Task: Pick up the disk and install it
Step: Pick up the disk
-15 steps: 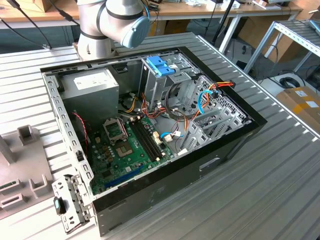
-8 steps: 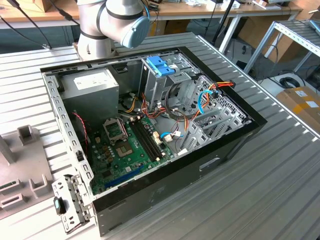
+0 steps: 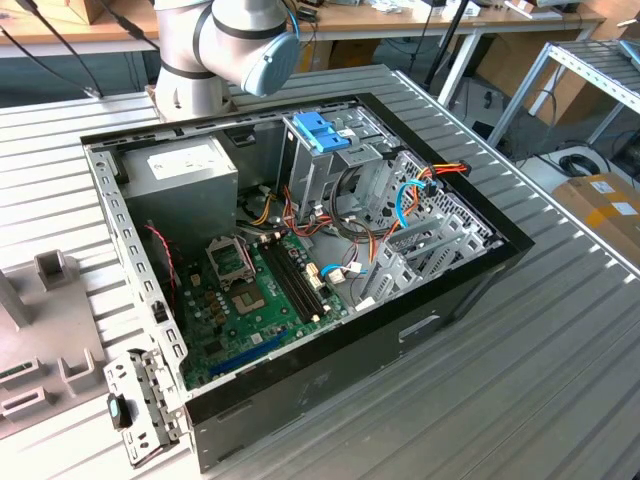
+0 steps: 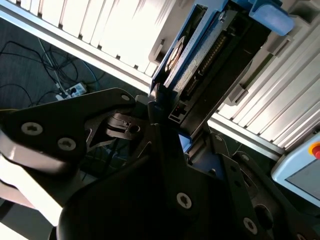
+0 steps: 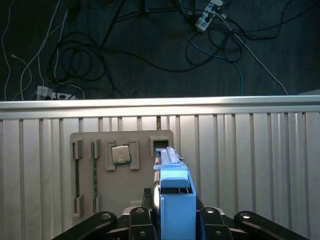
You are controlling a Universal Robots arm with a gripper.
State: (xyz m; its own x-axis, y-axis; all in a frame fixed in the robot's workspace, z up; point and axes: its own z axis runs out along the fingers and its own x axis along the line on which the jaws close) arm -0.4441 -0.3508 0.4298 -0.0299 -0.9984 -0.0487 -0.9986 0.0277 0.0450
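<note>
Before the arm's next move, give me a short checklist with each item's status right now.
1. Grip: the gripper is shut on the disk, ok.
2. Lift: disk clear of the fixture tray, ok.
3. Access: the computer case is open on top, ok.
4. Target: the drive cage with its blue handle sits in the case, ok.
5. Path: loose cables crowd right beside the drive cage, not ok.

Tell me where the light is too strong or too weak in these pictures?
In the second wrist view the ribbed table glares to near white beside the disk; in the first wrist view the floor beyond the table lies dim; in the exterior view the table at left glares near white, the computer case interior only softly shaded.
</note>
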